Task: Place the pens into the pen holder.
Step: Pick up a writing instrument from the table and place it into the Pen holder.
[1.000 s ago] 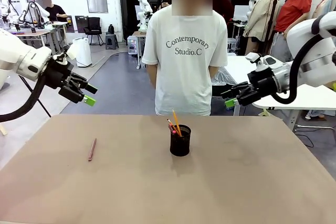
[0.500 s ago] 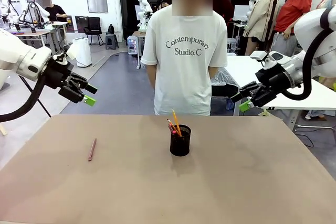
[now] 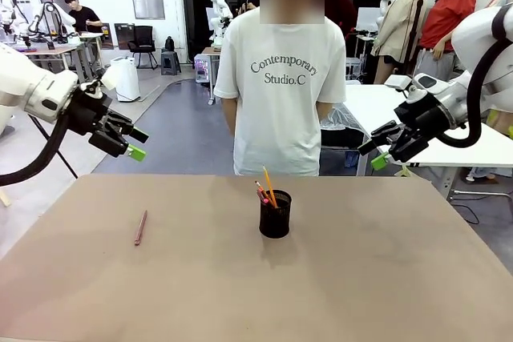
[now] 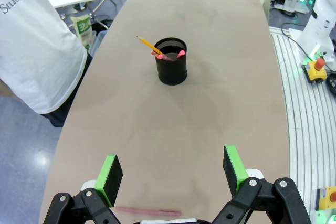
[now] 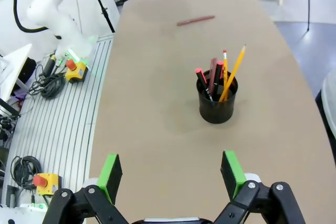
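**One pen loose on the bench, both claws apart and empty**

At the left, the left claw [image 3: 138, 144] hangs in the air above the far-left edge of the bench [image 3: 385, 278], a smooth, matte brown top with rounded corners. Its black fingers, tipped with flat green pads, stand wide apart and hold nothing. The left wrist view shows the same spread [image 4: 173, 163], with bare bench between the pads.

Below and near that claw, a thin, straight pinkish-brown pen [image 3: 140, 228] lies flat on the left part of the bench, well apart from everything else. In the left wrist view it is a blurred streak [image 4: 148, 211] at the bottom edge. In the right wrist view it lies at the far end [image 5: 196, 20].

In the middle stands the pen holder [image 3: 275, 214], a small black round cup, upright [image 4: 171, 68] [image 5: 217, 100]. A yellow pencil [image 3: 269, 186] leans in it, its sharpened end up and out past the rim [image 5: 233, 74]. Dark pens [image 5: 212, 74] with pink-red tips stand beside it in the cup.

Behind the far edge stands a person [image 3: 280, 86] in a white printed T-shirt.

At the right, the right claw [image 3: 373, 150] is held high beyond the far-right side of the bench, fingers spread and empty, and its wrist view shows the same [image 5: 171, 169].
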### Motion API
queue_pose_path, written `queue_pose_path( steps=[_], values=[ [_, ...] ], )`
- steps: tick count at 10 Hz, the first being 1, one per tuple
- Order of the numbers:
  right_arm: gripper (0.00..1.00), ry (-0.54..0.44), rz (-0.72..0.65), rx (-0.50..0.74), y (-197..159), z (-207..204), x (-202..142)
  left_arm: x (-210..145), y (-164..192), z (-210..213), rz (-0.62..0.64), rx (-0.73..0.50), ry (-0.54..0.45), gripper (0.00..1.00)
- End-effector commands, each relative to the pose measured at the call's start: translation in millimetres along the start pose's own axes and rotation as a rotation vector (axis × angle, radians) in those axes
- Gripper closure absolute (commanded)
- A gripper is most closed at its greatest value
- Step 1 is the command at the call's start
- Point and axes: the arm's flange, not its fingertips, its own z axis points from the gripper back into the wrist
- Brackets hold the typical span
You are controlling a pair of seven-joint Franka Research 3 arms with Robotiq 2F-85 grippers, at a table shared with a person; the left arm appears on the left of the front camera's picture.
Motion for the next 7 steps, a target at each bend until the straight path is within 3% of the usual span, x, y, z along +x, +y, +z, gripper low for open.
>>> queue_pose_path(
  steps=[1, 7],
  values=[
    [0.0, -0.006, -0.007, 0.006, 1.6, -0.4, 0.9, 1.3, -0.2, 0.6, 0.004, 0.004, -0.011, 0.0],
    [0.0, -0.006, -0.007, 0.006, 1.6, -0.4, 0.9, 1.3, -0.2, 0.6, 0.004, 0.004, -0.011, 0.0]
  ],
)
